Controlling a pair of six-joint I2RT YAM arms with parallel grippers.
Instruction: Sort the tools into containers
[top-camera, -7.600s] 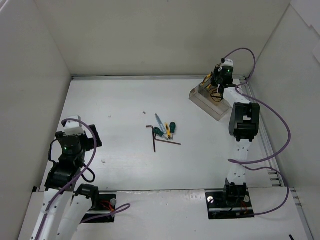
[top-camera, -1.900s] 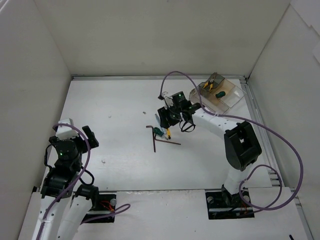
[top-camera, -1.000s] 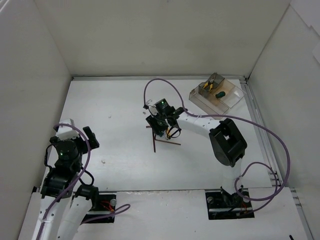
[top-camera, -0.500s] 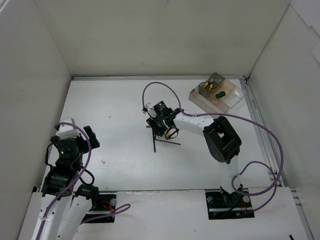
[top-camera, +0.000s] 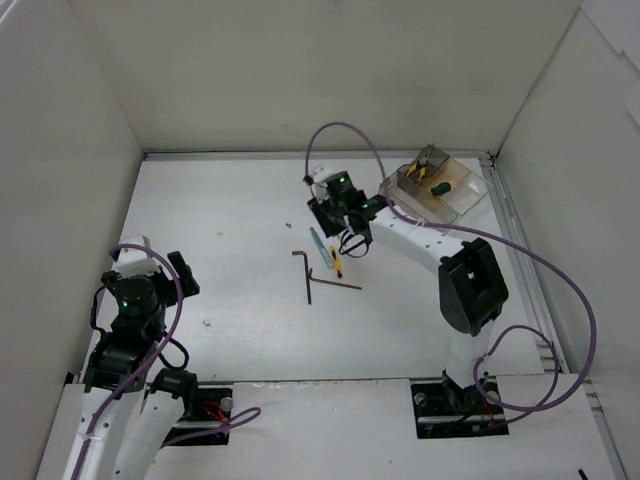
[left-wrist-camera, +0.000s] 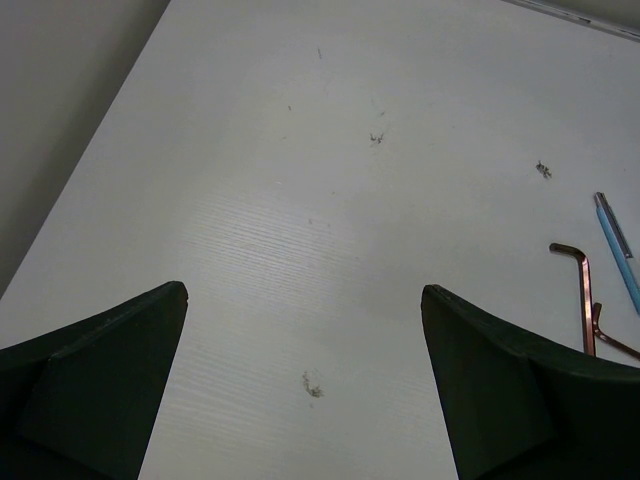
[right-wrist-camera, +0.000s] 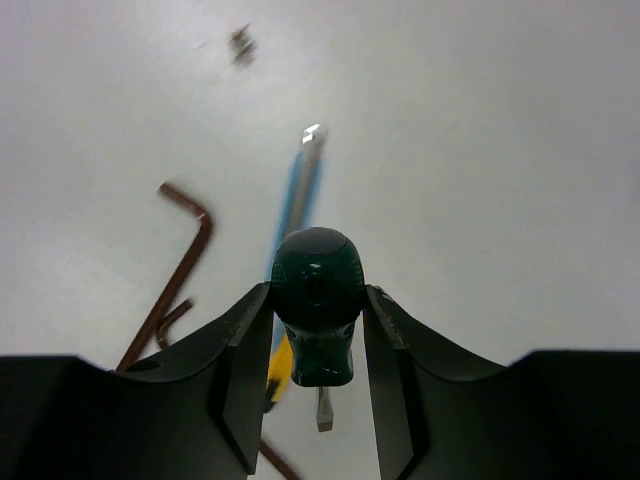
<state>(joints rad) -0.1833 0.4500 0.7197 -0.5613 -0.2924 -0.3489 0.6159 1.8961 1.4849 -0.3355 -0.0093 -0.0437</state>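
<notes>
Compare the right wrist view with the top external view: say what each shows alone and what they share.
Right wrist only: the green-handled screwdriver clamped in the right gripper, held above the table. Top external only: the clear box at the far right, holding yellow-handled pliers and a green-handled tool, plus the left arm near the left wall. Both: the light-blue utility knife, an L-shaped hex key and a yellow-handled tool lying on the table.
</notes>
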